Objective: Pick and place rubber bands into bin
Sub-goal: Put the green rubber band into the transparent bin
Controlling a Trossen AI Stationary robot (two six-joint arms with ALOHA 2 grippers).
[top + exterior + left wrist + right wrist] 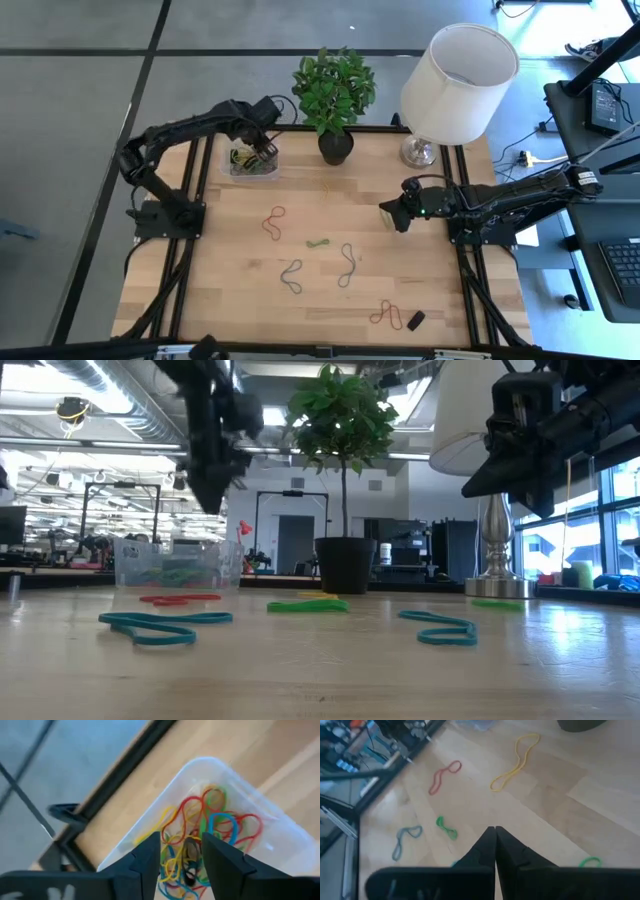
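The left gripper [262, 149] hangs over the bin, fingers parted. The right gripper [386, 215] waits mid-right, fingers pressed together.

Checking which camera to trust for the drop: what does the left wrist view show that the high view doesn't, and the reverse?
Only the left wrist view: a close look at the tangle of bands inside the bin. Only the high view: the right gripper shut above mid-table, loose bands such as the red band on the table, the plant and lamp. Both: the bin and left gripper.

potted plant [335, 95], white lamp [456, 85], maybe 1 black block [416, 320].
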